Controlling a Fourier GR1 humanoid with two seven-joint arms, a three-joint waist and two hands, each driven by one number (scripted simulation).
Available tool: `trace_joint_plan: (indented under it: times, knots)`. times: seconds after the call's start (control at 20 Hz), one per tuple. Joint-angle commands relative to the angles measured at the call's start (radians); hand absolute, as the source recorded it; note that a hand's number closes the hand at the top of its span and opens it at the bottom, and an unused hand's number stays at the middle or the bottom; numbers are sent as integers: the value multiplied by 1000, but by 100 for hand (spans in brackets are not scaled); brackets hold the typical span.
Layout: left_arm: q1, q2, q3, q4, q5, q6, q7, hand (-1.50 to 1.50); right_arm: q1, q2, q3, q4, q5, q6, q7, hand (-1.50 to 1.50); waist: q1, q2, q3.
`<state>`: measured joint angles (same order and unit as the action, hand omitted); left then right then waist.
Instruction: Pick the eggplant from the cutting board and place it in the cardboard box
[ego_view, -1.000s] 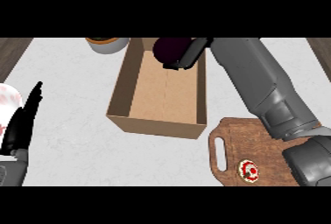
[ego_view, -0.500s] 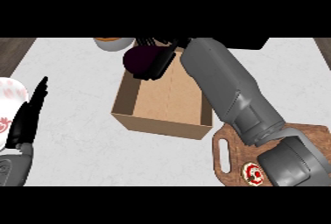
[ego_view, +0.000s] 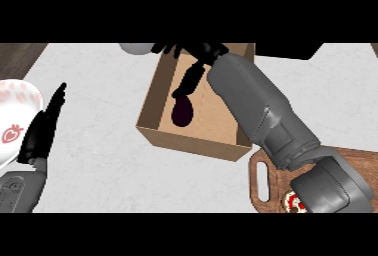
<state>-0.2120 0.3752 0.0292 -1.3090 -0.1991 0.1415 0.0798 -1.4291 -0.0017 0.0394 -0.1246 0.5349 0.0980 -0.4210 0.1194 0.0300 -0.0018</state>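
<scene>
The dark purple eggplant (ego_view: 181, 114) lies inside the open cardboard box (ego_view: 156, 111), on its floor near the left wall. My right hand (ego_view: 198, 52) hovers over the far end of the box with fingers spread open; one finger (ego_view: 189, 82) points down toward the eggplant's upper end. Nothing is curled around the eggplant. My right forearm crosses the box's right side and hides part of it. The brown cutting board (ego_view: 264, 184) lies at the lower right, partly under my arm. My left hand (ego_view: 44, 125) rests open at the left edge, fingers straight.
A white plate with a strawberry print (ego_view: 12, 120) sits at the far left beside my left hand. A small red and white item (ego_view: 296, 202) lies on the cutting board. A grey round vessel (ego_view: 136, 48) stands beyond the box's far left corner.
The right hand carried the eggplant left over the box, then opened; the eggplant now lies on the box floor. The view has shifted. The left hand has stayed put.
</scene>
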Motion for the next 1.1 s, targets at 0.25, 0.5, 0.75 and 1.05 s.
trace_joint_plan:
  times: [0.25, 0.5, 0.75, 1.05]
  knots:
    - [-3, 22, 19, 11, -1, -16, -18, 0, 39, 2, -47, -29, -106, -24, -115, -150, -3, 1, 1]
    - [-1, 7, 19, 14, 13, -29, -1, 0, 23, 2, -149, -44, -228, -68, -126, -150, -10, 0, 1]
    - [0, 28, 56, 36, 27, -31, -22, 0, 15, -87, -225, -28, -283, 56, -133, -150, -44, 4, 1]
    - [-23, 32, 59, 33, 21, -33, -8, 0, 18, -205, -281, -8, -329, 150, -133, -150, -36, 12, 2]
